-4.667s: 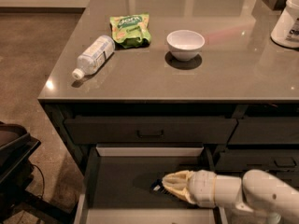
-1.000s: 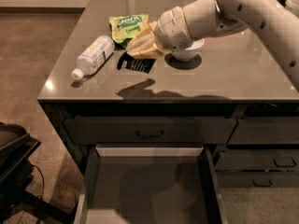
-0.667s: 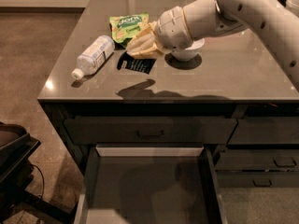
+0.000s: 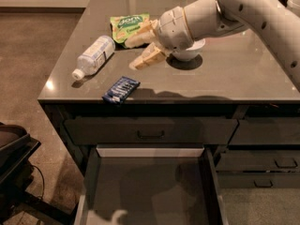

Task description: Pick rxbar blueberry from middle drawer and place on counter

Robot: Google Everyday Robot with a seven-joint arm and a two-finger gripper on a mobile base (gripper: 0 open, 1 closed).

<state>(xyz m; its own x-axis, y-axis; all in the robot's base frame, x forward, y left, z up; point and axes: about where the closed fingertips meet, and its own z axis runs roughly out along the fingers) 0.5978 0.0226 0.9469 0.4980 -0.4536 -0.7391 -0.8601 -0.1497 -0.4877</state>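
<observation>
The rxbar blueberry (image 4: 121, 89), a small dark blue bar with white lettering, lies flat on the counter (image 4: 234, 78) near its front edge. My gripper (image 4: 133, 50) hovers above the counter, up and to the right of the bar, apart from it. Its two pale fingers (image 4: 148, 57) are spread open and hold nothing. The middle drawer (image 4: 150, 191) is pulled out below the counter, and its grey floor is bare.
A water bottle (image 4: 93, 55) lies on its side at the left of the counter. A green snack pouch (image 4: 126, 25) sits behind the gripper. A white bowl (image 4: 190, 53) is partly hidden by my arm. Closed drawers (image 4: 150, 132) lie under the counter edge; a dark chair (image 4: 14, 163) stands at the left.
The gripper has let go of the bar, which now lies on the counter near the front edge. The fingers have opened and the gripper has stayed in place.
</observation>
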